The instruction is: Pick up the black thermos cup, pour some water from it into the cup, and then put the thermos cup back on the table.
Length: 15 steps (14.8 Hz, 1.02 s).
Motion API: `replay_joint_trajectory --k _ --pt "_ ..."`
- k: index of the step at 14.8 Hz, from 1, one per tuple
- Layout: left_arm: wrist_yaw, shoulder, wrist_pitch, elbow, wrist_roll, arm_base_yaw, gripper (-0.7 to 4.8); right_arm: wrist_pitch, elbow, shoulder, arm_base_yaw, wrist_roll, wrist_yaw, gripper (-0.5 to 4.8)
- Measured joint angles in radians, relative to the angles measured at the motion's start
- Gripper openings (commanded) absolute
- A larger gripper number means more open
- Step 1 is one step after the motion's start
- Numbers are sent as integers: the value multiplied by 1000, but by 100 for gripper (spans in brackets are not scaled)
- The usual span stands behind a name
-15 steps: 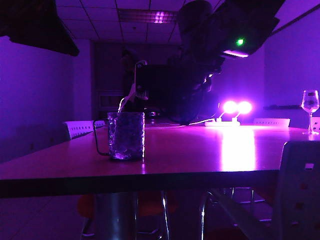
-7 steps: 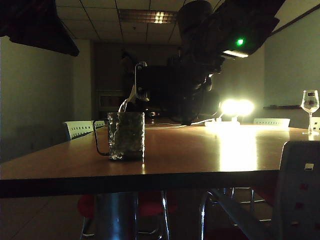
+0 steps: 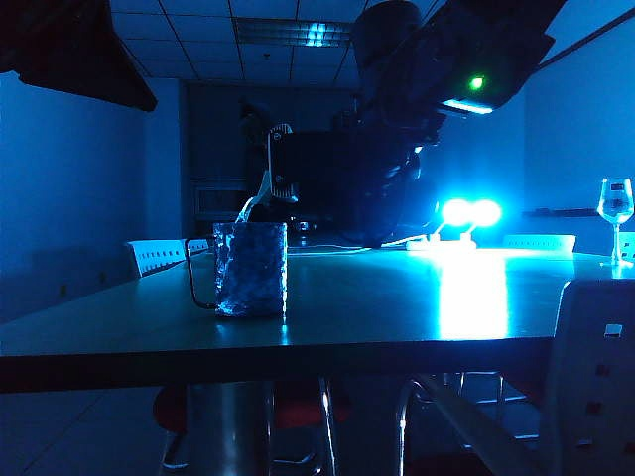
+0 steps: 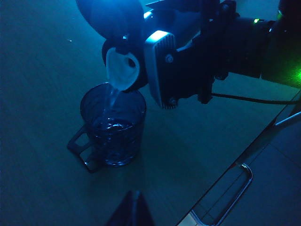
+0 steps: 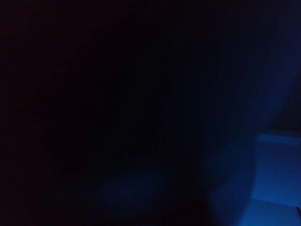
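We are clamping the right gripper point(image 4: 162, 70) on the black thermos cup point(image 4: 123, 69), tipping it above the cup point(image 4: 113, 123) on the counter point(image 3: 397, 297) — water is streaming in. We cannot tell our left gripper's point(image 4: 132, 212) state — it is hanging just beside the cup.

No text, label, brand, number or sign can be read in any view — the room lies under dim blue light (the right wrist view is almost wholly dark). The black thermos cup point(image 4: 123, 70), the glass cup point(image 3: 250, 269) and the bench point(image 3: 377, 307) show bare surfaces — no legible marking on any of them.
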Motion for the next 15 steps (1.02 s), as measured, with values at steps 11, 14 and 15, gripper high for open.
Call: replay_joint_trajectory --k 11,14,15 --pt "0 0 0 0 0 0 -6 0 0 0 0 -16 0 156" --pt "0 0 0 0 0 0 -6 1 0 0 0 -31 0 156" --pt "0 0 0 0 0 0 -6 1 0 0 0 -31 0 156"
